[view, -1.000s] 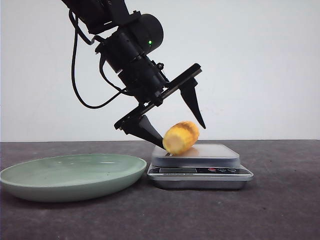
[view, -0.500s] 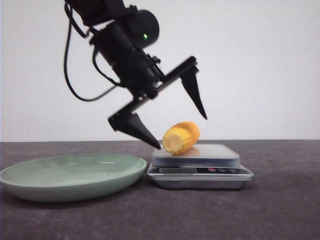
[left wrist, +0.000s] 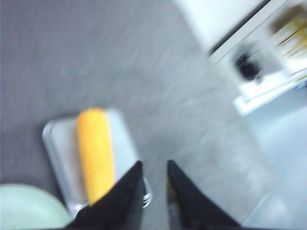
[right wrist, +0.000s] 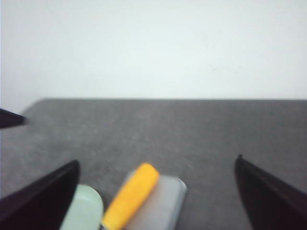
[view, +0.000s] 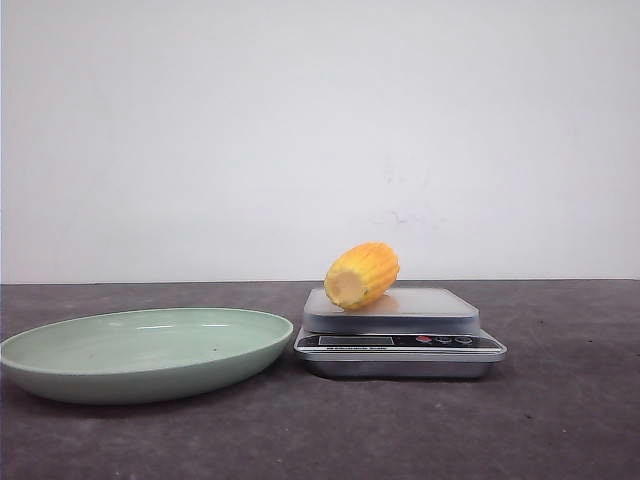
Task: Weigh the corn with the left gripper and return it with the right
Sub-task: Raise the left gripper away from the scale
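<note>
Yellow-orange corn (view: 362, 275) lies on its side on the steel platform of a small kitchen scale (view: 400, 334), pale cut end toward the camera, tilted slightly, near the platform's left part. Nothing touches it. The scale's front panel carries a dark display strip and small round buttons, one red; any writing there is too small to read. No brand legible.

Pale green plate (view: 140, 352) sits on the dark grey table (view: 560, 420) just left of the scale, its rim close to the scale's base.

Left wrist view, blurred: left gripper (left wrist: 153, 165) has its fingers (left wrist: 129, 191) nearly together, a narrow gap between them, holding nothing; corn on the scale beside the tips.

Right wrist view: right gripper (right wrist: 158, 165) fingers (right wrist: 268, 191) spread wide, empty, with corn, scale and plate edge between them, farther off.

Neither arm shows in the front view.
</note>
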